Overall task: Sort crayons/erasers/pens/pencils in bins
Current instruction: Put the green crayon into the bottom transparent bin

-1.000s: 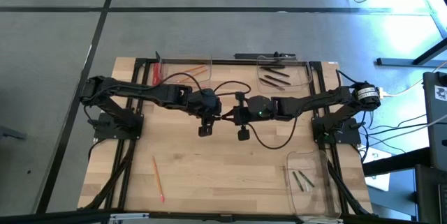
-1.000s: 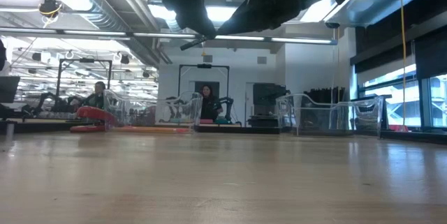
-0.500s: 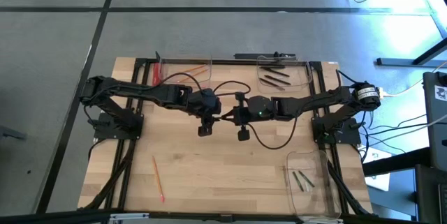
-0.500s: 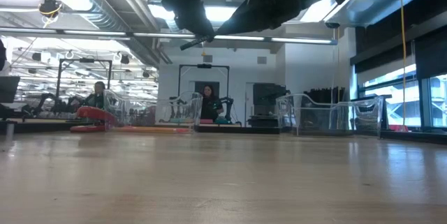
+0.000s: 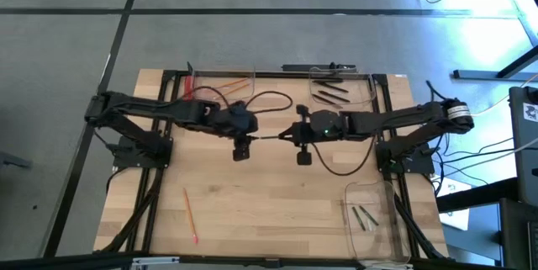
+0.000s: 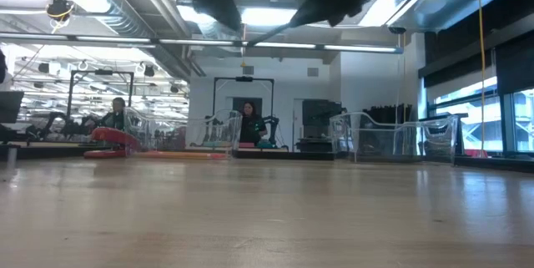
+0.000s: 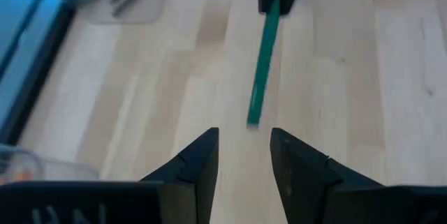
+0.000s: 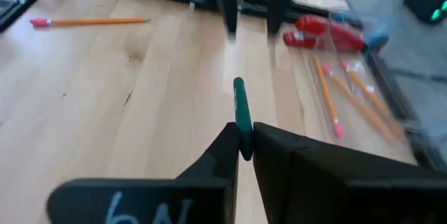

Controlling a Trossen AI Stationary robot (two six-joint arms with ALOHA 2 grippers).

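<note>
My right gripper is shut on a slim green stick high above the middle of the table. My left gripper is open and empty; it faces the stick's free end with a small gap. In the high view the left gripper and the right gripper point at each other. One orange pencil lies flat on the table at the near left. Other pencils lie in the far left bin, and black pens lie in the far right bin. My right gripper pinches one end of the green stick between its two fingers. The fingers come slanting downward from the table's right side, and the stick runs on along them toward the left gripper. The stick slants, its free end lower, and is lifted clear of the table.
A third bin at the near right holds two short greyish sticks. A red bar lies by the far left bin. Dark frame rails run along the table's sides. Bare wood shows below the grippers.
The two grippers stood close together above the table's middle and have drawn apart: the left arm toward the table's left edge, the right arm toward the right edge. The green stick has gone with the right gripper.
</note>
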